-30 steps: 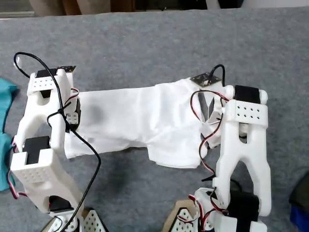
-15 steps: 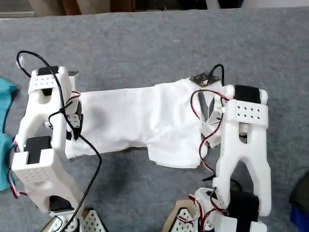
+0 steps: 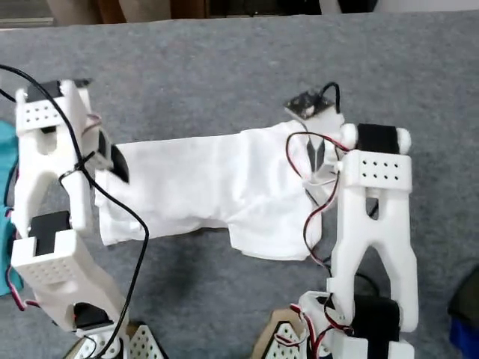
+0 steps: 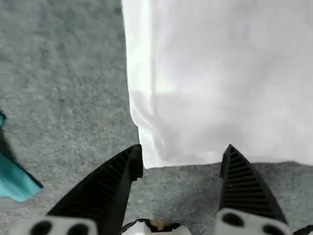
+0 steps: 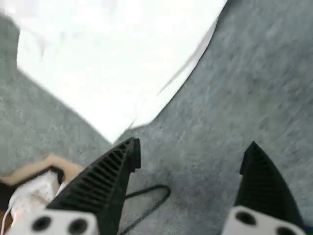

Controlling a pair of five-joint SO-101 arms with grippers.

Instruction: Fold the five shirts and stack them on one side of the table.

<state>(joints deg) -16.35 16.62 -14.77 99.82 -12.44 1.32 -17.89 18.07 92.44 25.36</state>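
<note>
The left gripper has its jaws spread wide and they hold nothing. The white shirt lies flat on the grey table, in front of these jaws. Its near edge reaches into the opening between the two tips, and one corner of the shirt is just beside the tip of one jaw. I cannot tell if it touches that tip. A teal cloth lies on the outer side of the same jaw, apart from the shirt.

The right gripper is also wide open and holds nothing. Here the shirt lies ahead of the jaws. One pointed corner ends just before the tip of one jaw, and the gap between the jaws is over bare table. A thin black cable lies on the table between the jaws, nearer to the wrist.

In the high view the shirt is spread between the two grippers, one at each of its ends.
</note>
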